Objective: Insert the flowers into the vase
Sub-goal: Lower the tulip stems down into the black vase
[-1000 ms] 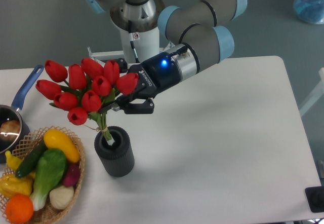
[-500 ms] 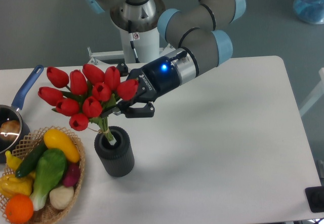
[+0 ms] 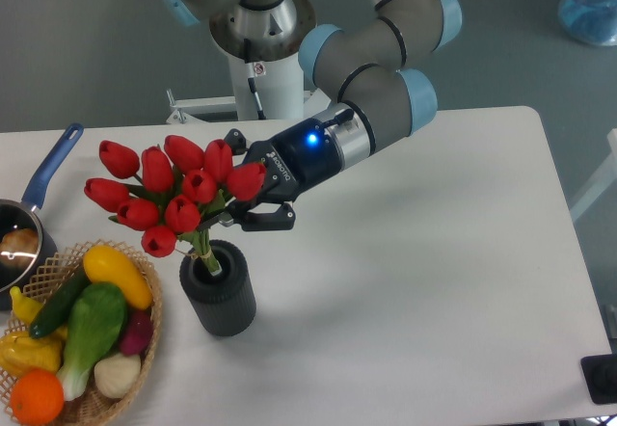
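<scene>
- Flowers (image 3: 174, 193): red tulip bunch, tilted left, stem ends inside the mouth of the vase (image 3: 220, 291).
- Hand (image 3: 237, 206): clenched on the stems, just above the vase.
- Vase: upright on the white surface (image 3: 434, 281), beside the wicker basket (image 3: 145, 339).

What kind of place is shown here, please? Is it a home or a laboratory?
Most likely a robotics laboratory, not a home: a plain white table, an arm bolted at its edge, and props set out for it: red flowers, a dark vase, a basket of vegetables.

Grey arm (image 3: 371, 108); pale-blue joint caps
</scene>
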Controlling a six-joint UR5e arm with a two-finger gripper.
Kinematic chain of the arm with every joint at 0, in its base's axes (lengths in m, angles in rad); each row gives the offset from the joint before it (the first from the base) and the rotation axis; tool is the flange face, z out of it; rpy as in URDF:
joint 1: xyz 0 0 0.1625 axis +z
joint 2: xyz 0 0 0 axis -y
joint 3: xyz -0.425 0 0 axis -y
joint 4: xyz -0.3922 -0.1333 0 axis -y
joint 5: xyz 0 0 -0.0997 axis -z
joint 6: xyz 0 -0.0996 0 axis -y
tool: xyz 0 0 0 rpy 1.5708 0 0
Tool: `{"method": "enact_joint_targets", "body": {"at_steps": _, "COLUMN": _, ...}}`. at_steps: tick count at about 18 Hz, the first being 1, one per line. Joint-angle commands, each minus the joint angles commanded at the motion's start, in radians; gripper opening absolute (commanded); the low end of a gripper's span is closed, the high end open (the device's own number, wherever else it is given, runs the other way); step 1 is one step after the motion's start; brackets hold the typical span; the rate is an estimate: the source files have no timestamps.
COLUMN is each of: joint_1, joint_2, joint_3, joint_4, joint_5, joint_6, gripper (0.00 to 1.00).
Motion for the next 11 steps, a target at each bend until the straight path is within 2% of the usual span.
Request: {"method": "enact_joint_targets", "body": {"at_steps": 11, "joint_1": -0.003, "joint_2": -0.055, "joint_3": 0.000, "joint_4": -0.002, "joint_5": 0.014, "joint_6": 0.067, "gripper": 0.35}}
